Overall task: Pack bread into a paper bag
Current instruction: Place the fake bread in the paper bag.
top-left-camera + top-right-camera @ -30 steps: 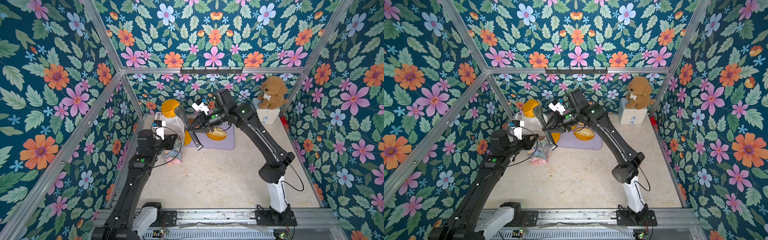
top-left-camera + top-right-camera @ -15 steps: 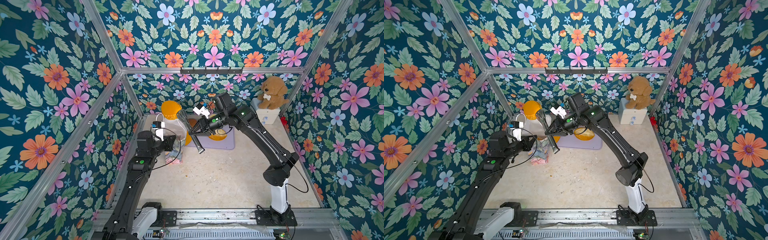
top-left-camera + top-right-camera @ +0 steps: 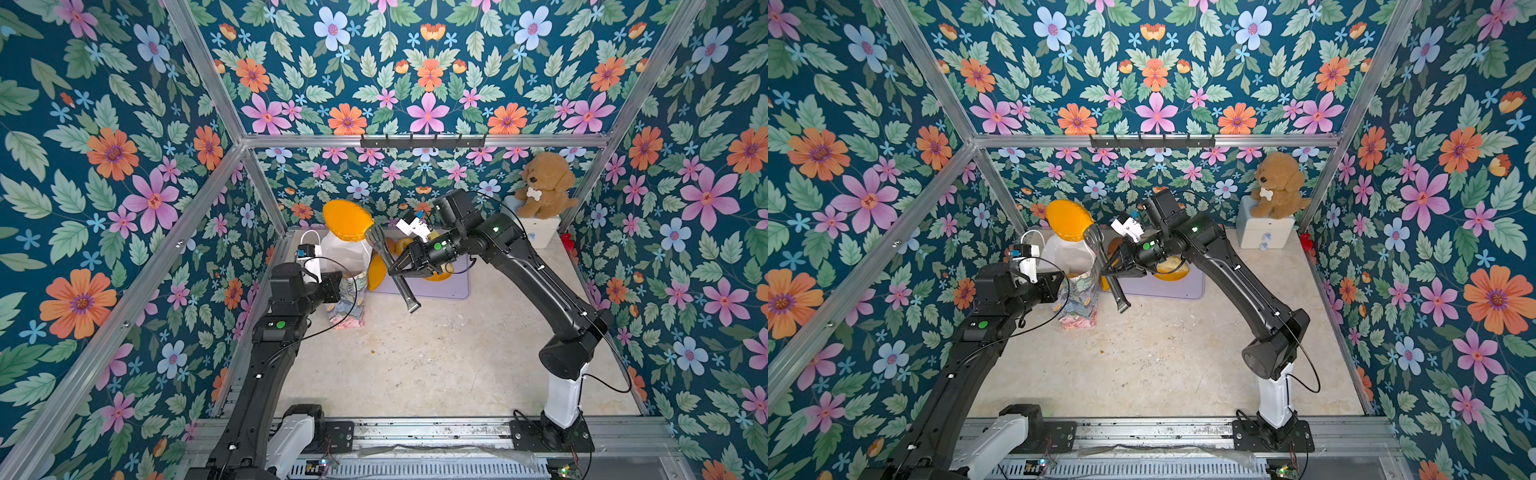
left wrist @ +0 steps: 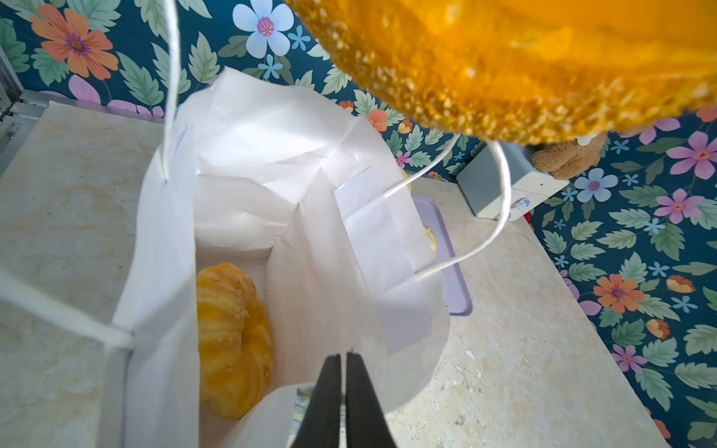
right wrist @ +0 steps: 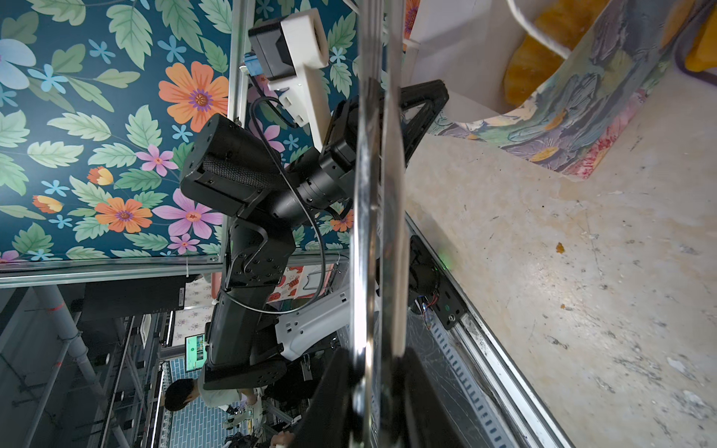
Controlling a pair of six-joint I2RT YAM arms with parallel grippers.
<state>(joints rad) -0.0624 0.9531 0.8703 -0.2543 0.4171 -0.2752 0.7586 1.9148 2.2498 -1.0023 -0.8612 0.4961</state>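
The left gripper [image 4: 343,355] is pinched almost fully together on the near rim of the bag [image 4: 271,135], whose mouth gapes open. The right gripper [image 3: 394,270] is clamped on the handles of metal tongs [image 3: 405,293]. The tongs' tips grip the edge of a big orange loaf [image 3: 347,220]. The loaf hangs tilted in the air just above the bag's mouth. In the left wrist view a knobbly golden ring [image 4: 232,337] lies on the bag's bottom. The bag stands upright on the table [image 3: 436,365] near the back left corner, just beside a lilac tray [image 3: 453,291]. An orange piece [image 3: 375,272] sits on the tray's left end, next to the bag. More bread [image 3: 1169,266] lies on the tray, partly hidden by the right arm.
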